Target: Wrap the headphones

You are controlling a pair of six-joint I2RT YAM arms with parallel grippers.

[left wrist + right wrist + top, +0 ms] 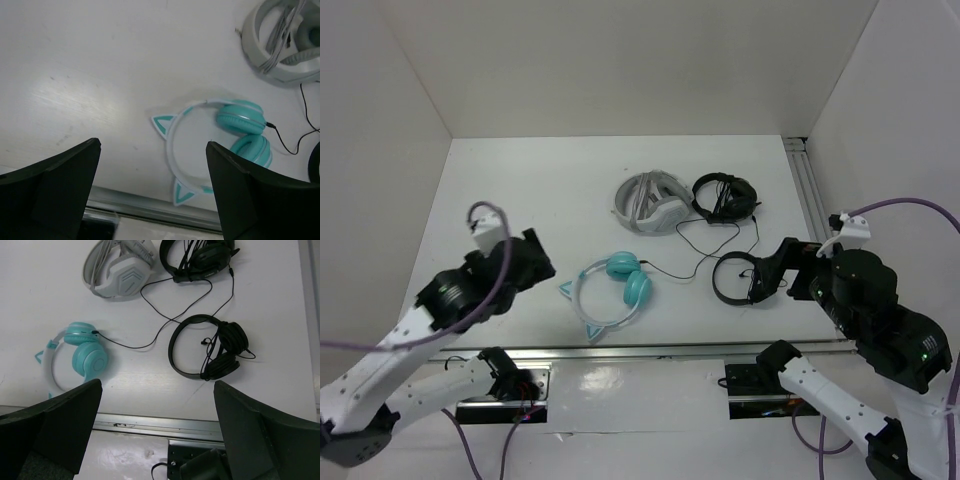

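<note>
Left tool [152, 145]: my fingers sit nearest the lens. The jaws are spread wide with nothing between them, and the tool hangs above the worktop [520, 190].
Left tool placement: near the headband side of the headphones, probably so it can pin or lift them.
Headphones [637, 290]: teal, lying flat near the front edge between my two arms. The cups are side by side and the cat ears point toward the near-left. Nothing touches them.
Cable [127, 346]: thin and black, plugged into one teal cup and trailing loose to the right. It crosses other black leads, so I cannot tell where it ends. I judge that wrapping has not yet started.
Grey-white headset [648, 205]: farther back, apart from the teal pair.
Far black headphones [725, 195]: just beside the headset on its right.
Near black headphones [735, 278]: just ahead of my right tool.
Right tool [157, 384]: jaws wide apart and holding nothing, raised on the cable's side. It looks suited to gathering the slack.
Surface: white, matte, faintly scuffed. A metal rail [650, 350] runs along the near edge.
Room: plain white walls on three sides.
</note>
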